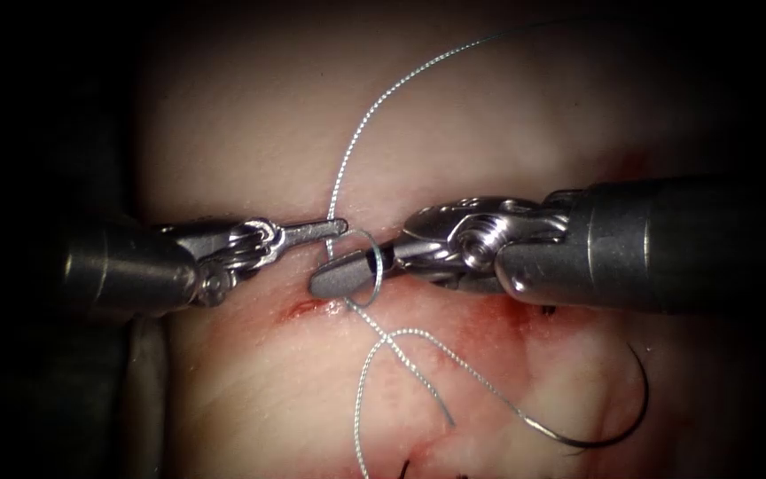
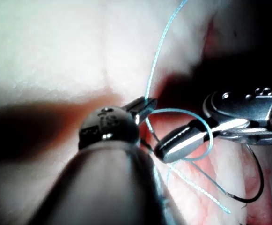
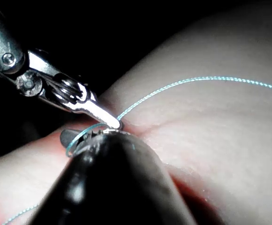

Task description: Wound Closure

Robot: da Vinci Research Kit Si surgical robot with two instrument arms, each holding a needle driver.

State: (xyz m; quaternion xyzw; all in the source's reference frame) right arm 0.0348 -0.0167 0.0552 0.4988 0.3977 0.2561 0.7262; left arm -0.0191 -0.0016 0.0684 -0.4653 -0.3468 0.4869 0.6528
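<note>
Nearest me, right of the cut, the needle lies free on the tissue, its curve opening up and left, long axis running left-right, neither gripper holding it. Thread trails from it leftward to a crossing below the cut. Farther back, my right gripper points left, its jaws together with a thread loop around them. Beyond, my left gripper points right, clamped on the thread, which arcs far-right.
</note>
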